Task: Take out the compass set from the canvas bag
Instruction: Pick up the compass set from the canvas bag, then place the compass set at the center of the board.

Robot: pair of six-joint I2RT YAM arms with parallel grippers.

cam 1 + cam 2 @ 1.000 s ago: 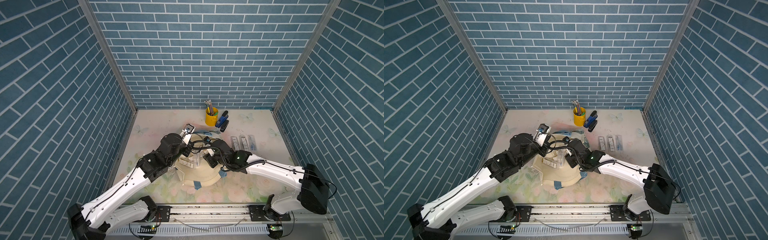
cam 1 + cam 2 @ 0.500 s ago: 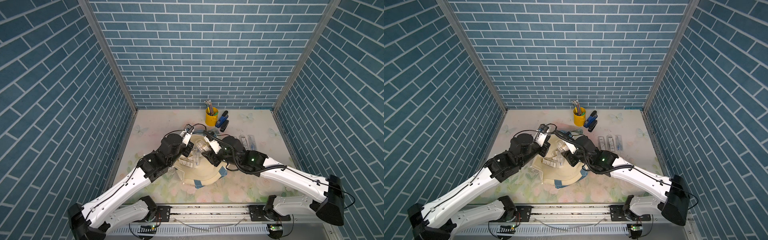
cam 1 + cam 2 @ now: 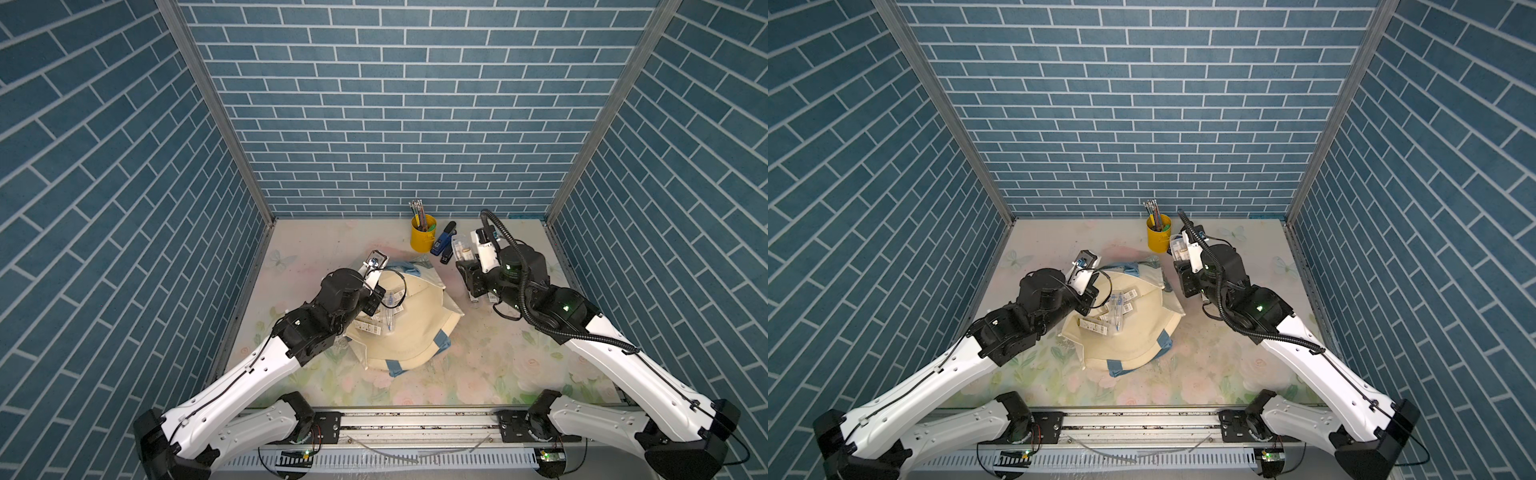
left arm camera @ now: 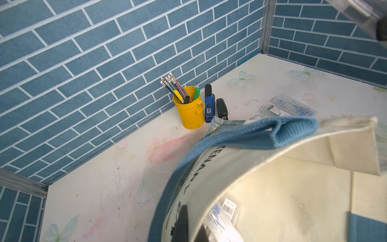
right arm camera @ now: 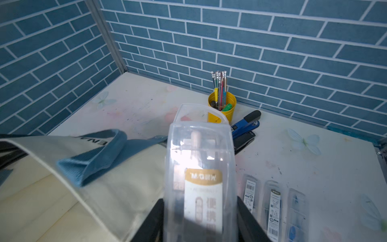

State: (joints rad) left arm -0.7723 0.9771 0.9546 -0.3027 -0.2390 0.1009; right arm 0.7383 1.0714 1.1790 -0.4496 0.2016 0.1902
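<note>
Evidently the two arms are sharing the work. The left gripper [image 3: 375, 300] is clamped fully closed on what looks like the left rim of the canvas bag [image 3: 409, 332], near its blue strap [image 4: 251, 134]. That lifts the edge so the mouth gapes and the packs inside [image 3: 384, 318] stay reachable.

The right gripper [image 5: 199, 222] stands about half open because a clear compass set [image 5: 201, 167] fills the gap. Its jaws press the two long sides of the case's lower end, and the case sticks up and forward from them.

In both top views this compass set [image 3: 1179, 247] is out of the bag, held above the table to the right of the bag and just beside the yellow pencil cup [image 3: 423, 240] and the staplers [image 3: 444, 247]. Three similar cases [image 5: 272, 201] lie in a row on the table below, which suggests the held one is headed there. More packs remain in the bag.
</note>
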